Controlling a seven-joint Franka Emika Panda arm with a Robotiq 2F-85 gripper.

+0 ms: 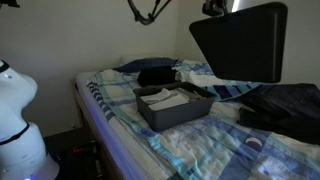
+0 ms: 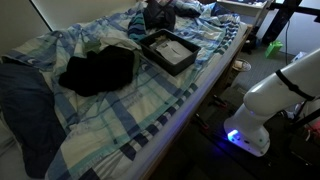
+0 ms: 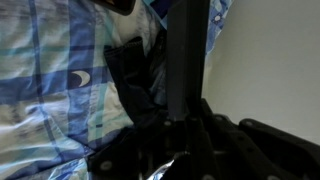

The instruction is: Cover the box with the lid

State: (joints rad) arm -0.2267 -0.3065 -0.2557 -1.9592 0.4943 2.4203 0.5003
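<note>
The box (image 1: 172,108) is a dark grey low bin that sits on the plaid bed with white things inside; it also shows in an exterior view (image 2: 168,52). The lid (image 1: 240,42) is a flat dark grey panel held tilted in the air, above and to the right of the box. My gripper (image 1: 218,9) grips it at its top edge and is mostly cut off by the frame. In the wrist view the lid (image 3: 185,55) shows edge-on as a dark bar between my shut fingers (image 3: 185,125).
A dark cloth bundle (image 2: 98,68) lies on the bed beside the box and also shows in an exterior view (image 1: 285,110). A blue pillow (image 1: 140,65) is behind the box. The robot's white base (image 2: 268,100) stands beside the bed. A wall runs along the bed's far side.
</note>
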